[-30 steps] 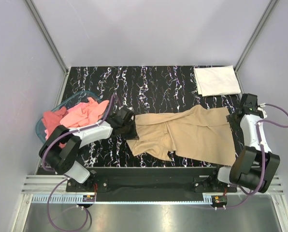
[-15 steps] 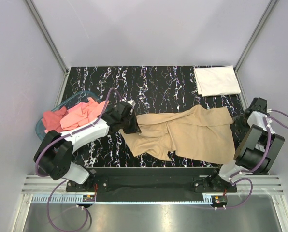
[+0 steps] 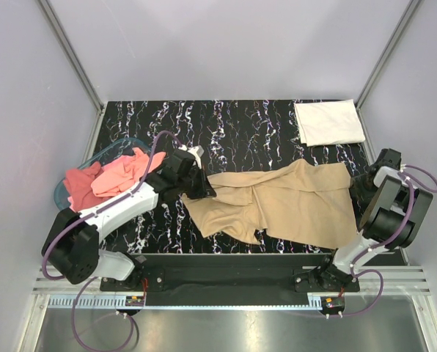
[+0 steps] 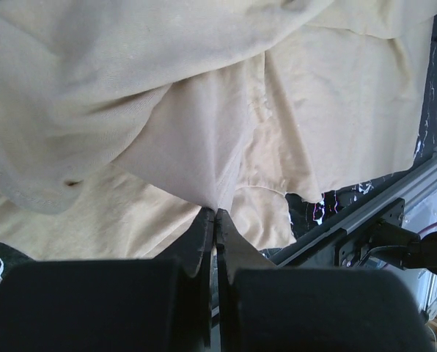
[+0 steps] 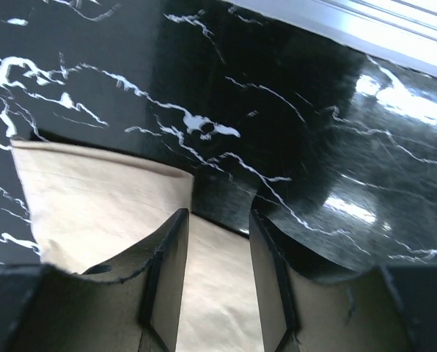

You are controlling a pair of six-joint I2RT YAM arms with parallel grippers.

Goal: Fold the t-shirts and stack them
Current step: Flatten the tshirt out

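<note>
Top external view: the left hand [image 3: 198, 187], pinched shut on the left edge of the tan t-shirt [image 3: 292, 202] on the desk [image 3: 240, 125], has nudged it farther away; the right hand [image 5: 218, 215] is closing, half open, on its right corner, so flattening likely continues.

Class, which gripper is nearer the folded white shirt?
Right. The right gripper is at the right edge of the tan shirt, close by the near side of the white shirt; the left gripper pinches the tan shirt's left end, farther away.
</note>
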